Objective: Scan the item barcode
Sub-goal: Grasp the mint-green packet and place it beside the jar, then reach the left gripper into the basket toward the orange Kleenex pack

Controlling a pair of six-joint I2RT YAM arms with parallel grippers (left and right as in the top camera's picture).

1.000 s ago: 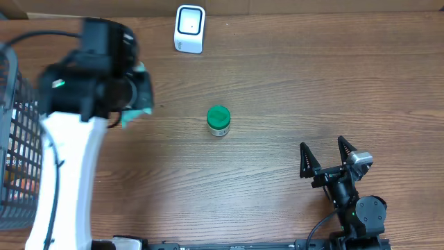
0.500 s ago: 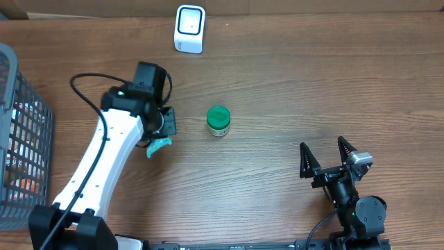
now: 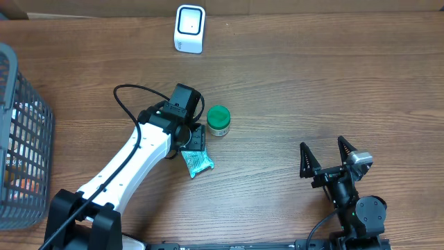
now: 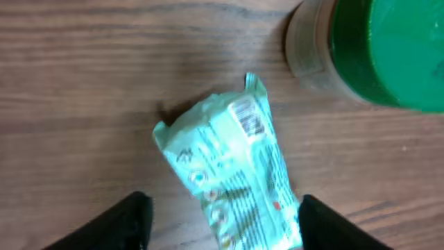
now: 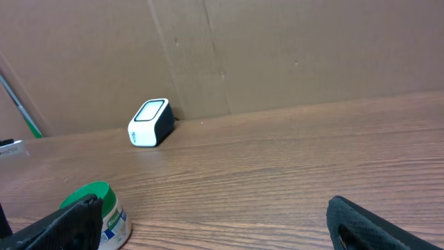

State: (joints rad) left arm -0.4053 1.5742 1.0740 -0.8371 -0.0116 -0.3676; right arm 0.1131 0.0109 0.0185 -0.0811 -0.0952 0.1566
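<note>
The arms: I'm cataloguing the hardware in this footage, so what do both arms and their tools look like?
The left arm has a long white link with black joints and a thin black cable looping off it; the left tool is black. The right arm is black apart from a small silver part near the wrist, and the right tool has two pointed black fingers.

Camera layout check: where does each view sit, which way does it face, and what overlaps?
Overhead: above the table, looking down at a slant; scanner, jar, packet, basket, both arms, left hand over the packet, right hand at bottom right.
Left wrist: on the left arm, facing down at packet and jar lid; its fingers at the bottom edge.
Right wrist: low over the table, facing across it toward the cardboard wall; its fingers in the bottom corners.
Shared: jar in all three; scanner in overhead and right wrist.
</note>
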